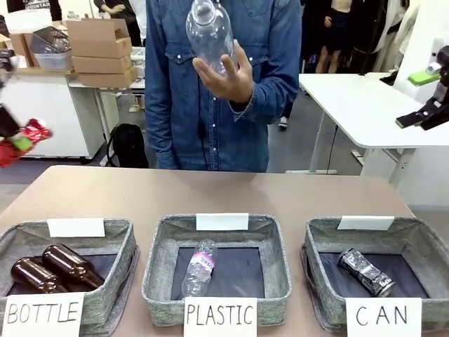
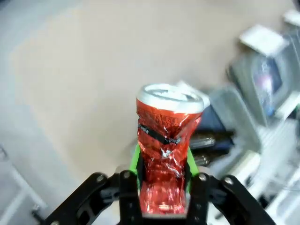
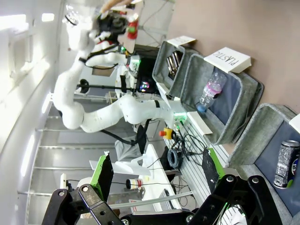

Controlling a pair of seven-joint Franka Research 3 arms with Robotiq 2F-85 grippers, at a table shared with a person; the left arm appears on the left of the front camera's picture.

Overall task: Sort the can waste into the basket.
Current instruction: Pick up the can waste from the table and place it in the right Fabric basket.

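One dark can [image 1: 366,272] lies in your CAN basket [image 1: 320,242]; left pincer [image 2: 162,174] grips the red can [image 2: 166,140], right pincer [image 3: 157,176] gapes.

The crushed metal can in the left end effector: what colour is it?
Red with a silver rim, clearest in the left wrist view: the crushed red metal can.
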